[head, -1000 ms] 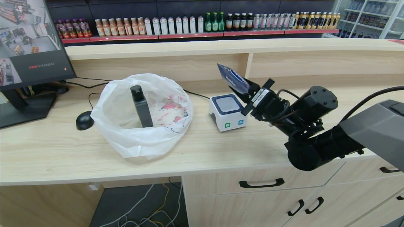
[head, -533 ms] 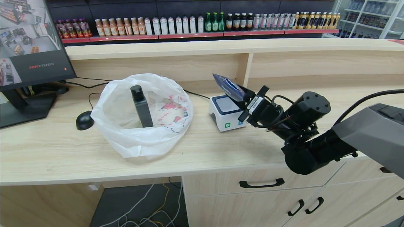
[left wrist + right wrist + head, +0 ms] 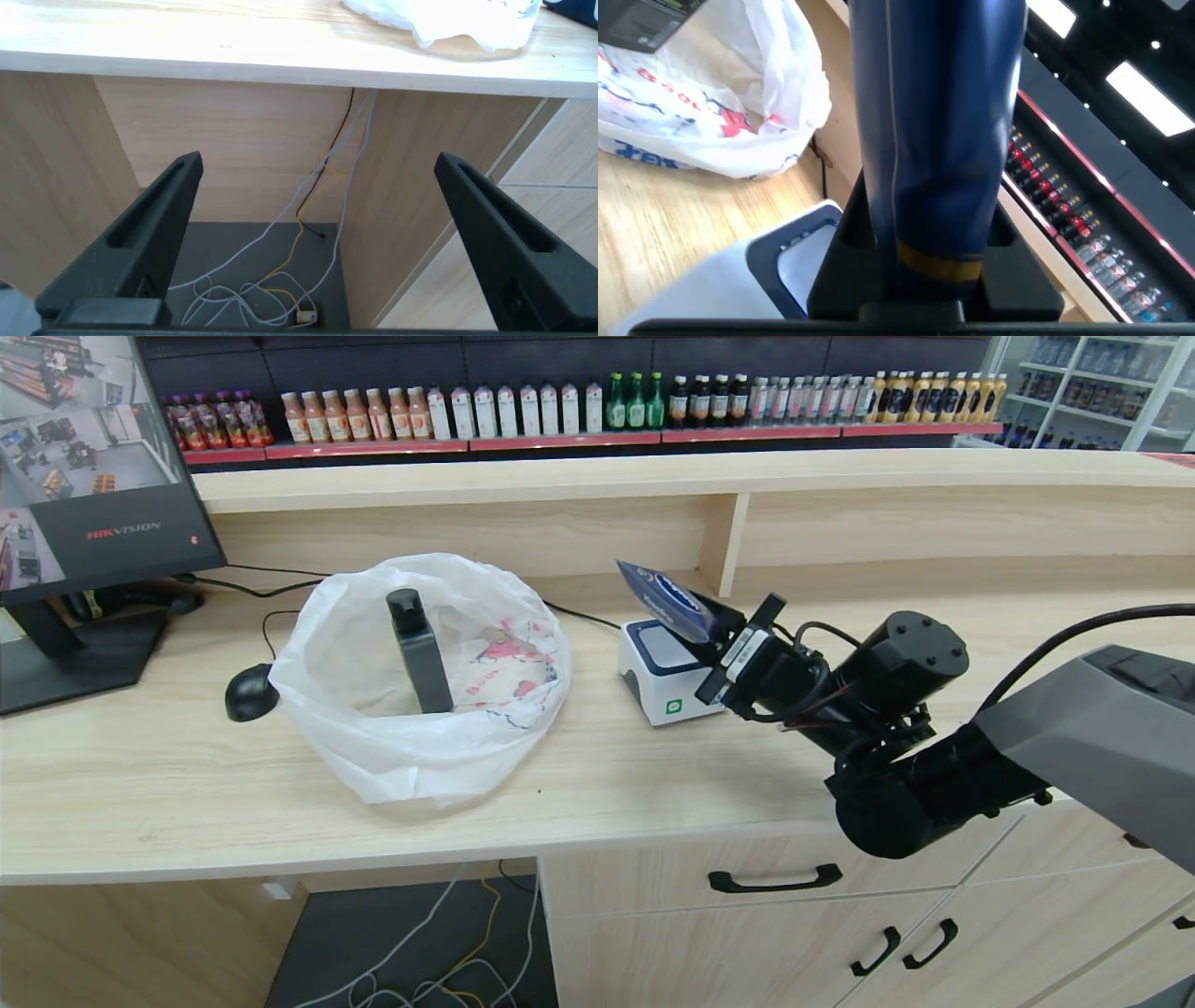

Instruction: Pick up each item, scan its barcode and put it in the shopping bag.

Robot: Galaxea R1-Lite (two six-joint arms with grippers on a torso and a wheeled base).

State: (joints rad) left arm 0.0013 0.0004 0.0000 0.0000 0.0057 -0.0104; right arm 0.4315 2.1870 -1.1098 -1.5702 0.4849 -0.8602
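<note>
Nearest, the left tool [image 3: 322, 233] hangs below the front edge of the worktop [image 3: 187, 803]. Its jaws are spread wide with nothing between them, and it has no part in this step.

The change is at the right tool [image 3: 717, 619]. It pinches a blue pouch [image 3: 665, 597] by its lower end, jaws pressed on either side, and the rest of the pouch sticks out slanted ahead of the tool. Over the last second the arm has brought it down and toward the robot's left. The pouch was high, up behind the scanner [image 3: 665, 695], and now it hangs close over the scanner's window, covering the far corner of it in the head view (whether it touches the glass I cannot tell). The latest half second's move was smaller than the one before, so the arm seems to be settling into the scan pose.

For the task, this looks like the scan step nearly in place, with bagging not yet begun. Whether the barcode faces the window cannot be seen.

Beyond, to the scanner's left, the bag [image 3: 373, 756] sits open on the worktop, unmoved. A dark box [image 3: 420, 653] stands upright inside it, so at least one item looks done. The pouch's next leg would likely be across to the bag's mouth.
</note>
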